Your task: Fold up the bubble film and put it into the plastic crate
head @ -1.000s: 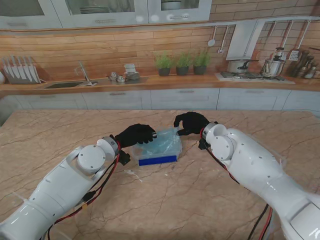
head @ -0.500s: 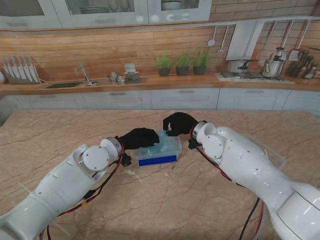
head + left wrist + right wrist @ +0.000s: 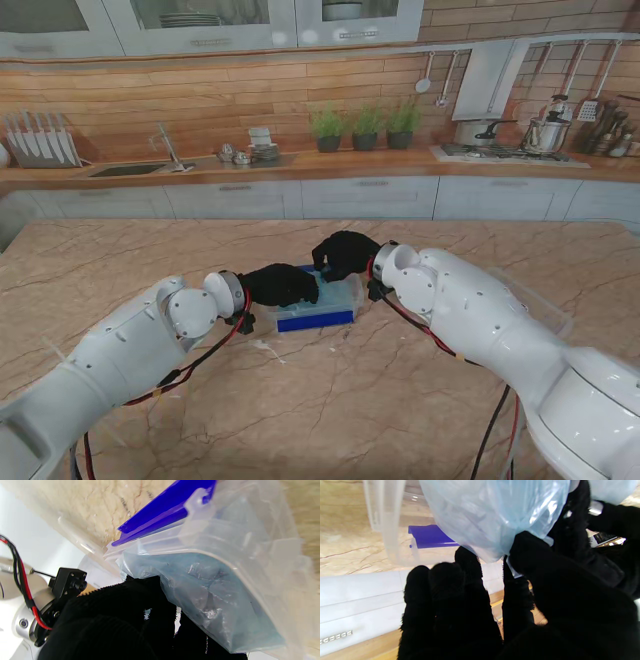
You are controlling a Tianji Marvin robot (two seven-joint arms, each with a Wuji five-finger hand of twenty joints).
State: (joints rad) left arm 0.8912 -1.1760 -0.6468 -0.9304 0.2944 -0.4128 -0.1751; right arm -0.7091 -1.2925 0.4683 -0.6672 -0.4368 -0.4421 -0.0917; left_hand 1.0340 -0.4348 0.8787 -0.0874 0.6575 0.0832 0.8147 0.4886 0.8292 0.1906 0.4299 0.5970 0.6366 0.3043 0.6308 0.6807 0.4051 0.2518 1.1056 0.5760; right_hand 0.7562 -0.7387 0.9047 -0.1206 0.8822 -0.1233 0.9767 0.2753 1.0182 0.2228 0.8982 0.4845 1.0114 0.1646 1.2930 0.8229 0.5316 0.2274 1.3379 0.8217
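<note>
**Both hands over crate, film going in**

Step in hand, my read: seating the folded bubble film into the plastic crate. To do it well: push down w/ both hands together so the fold doesn't spring open, keep the bundle inside the walls, tuck the loose edge at the crate's 12 o'clock side before letting go, then release one hand at a time. Film looks light and springy, so prob. needs a short press before opening the fingers. Risk: a glove snags the film on the way out and drags it back over the rim.

Hands:
- left hand, black glove, at the crate's 9 o'clock. Fingers curled on the film per stand view; the left wrist view shows the glove hard against the bluish film. Reads as clamped on it.
- right hand at the crate's 12–1 o'clock. Right wrist view: thumb and fingers pinched on a gathered corner of the film. Clamped on it.

Containers:
- crate sits mid-bench, clear walls w/ a blue band on the side nearest me (6 o'clock).
- Inside: the film only, as far as I can tell; pale blue, crumpled, partly below the rim, partly bunched up at the hands. Not fully settled yet.
</note>
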